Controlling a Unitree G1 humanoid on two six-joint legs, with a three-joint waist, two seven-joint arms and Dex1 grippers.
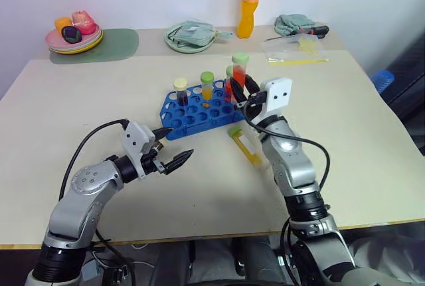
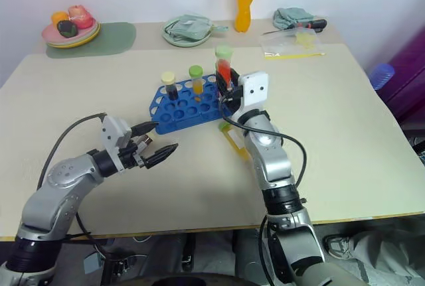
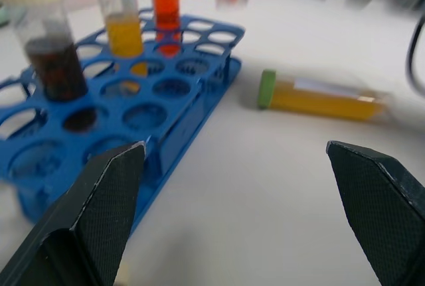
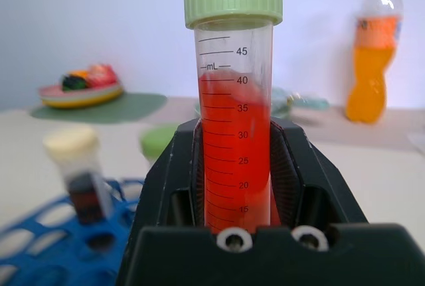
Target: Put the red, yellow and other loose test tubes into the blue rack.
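My right gripper [image 1: 243, 87] is shut on a red test tube [image 4: 234, 67] with a green cap, holding it upright just over the right end of the blue rack [image 1: 196, 109]. In the rack stand a dark brown tube with a cream cap [image 1: 180, 91], a yellow tube [image 1: 207, 87] and another red tube [image 3: 166, 8]. A second yellow tube [image 1: 246, 146] with a green cap lies flat on the table, close to the rack's near right corner. My left gripper [image 1: 178, 143] is open and empty, level, a little in front of the rack's near left corner.
Along the table's far edge stand an orange drink bottle [image 1: 247, 8], a green plate with a cloth [image 1: 190, 36], a plate of toy food [image 1: 73, 34] on a green mat, a clear plastic bag [image 1: 296, 48] and a screwdriver [image 1: 304, 32].
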